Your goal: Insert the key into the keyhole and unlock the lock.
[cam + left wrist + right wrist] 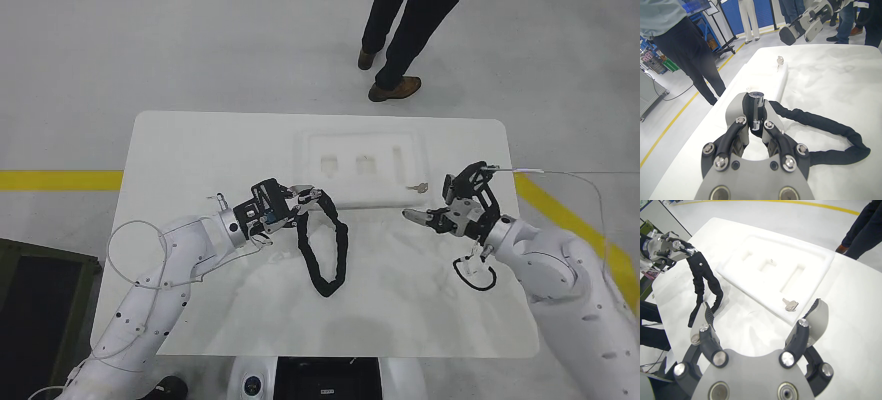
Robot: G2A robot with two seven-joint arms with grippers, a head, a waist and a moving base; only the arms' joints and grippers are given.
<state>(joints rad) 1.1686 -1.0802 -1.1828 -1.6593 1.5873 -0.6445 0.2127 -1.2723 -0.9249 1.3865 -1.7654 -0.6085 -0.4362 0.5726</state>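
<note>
My left gripper is shut on the chrome lock cylinder of a black fabric-sleeved chain lock, keyhole end facing away from the wrist. The chain loop trails onto the table. In the top view the left gripper holds the lock just left of the foam tray. The silver key lies on the near right corner of the white foam tray; in the top view the key sits by the tray's right edge. My right gripper hangs open just short of the key, right gripper empty.
The foam tray has three empty recesses and lies at the back middle of the white table. A person's legs stand beyond the table's far edge. More people and racks show behind the table in the left wrist view.
</note>
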